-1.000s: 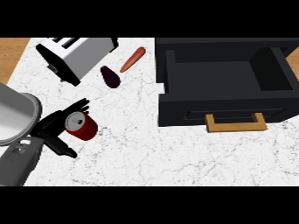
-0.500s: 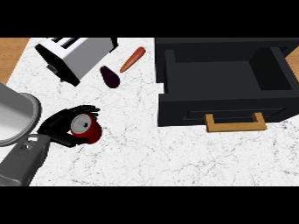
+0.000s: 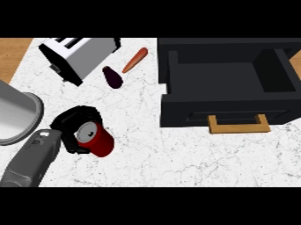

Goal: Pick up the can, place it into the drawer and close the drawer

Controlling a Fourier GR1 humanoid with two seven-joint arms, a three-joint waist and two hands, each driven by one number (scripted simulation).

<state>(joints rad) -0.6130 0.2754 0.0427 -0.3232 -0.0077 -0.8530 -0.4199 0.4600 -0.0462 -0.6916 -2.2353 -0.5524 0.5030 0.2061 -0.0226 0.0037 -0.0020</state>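
Note:
A red can (image 3: 94, 139) with a silver top sits tilted on the white marble counter (image 3: 179, 154) at the lower left. My left hand (image 3: 73, 120) is curled round its upper left side, with the grey forearm (image 3: 31, 159) coming in from the bottom left corner. The black drawer (image 3: 231, 83) stands pulled out at the right, its inside bare, with a wooden handle (image 3: 239, 124) on its front. The can is well left of the drawer. My right hand does not show.
A large grey metal pot (image 3: 7, 110) stands at the left edge, close to my forearm. A white toaster (image 3: 82, 55), a dark eggplant (image 3: 112, 77) and an orange carrot (image 3: 135, 59) lie at the back, left of the drawer.
My left hand has closed round the can. The can has tilted and shifted slightly right and toward me with the hand.

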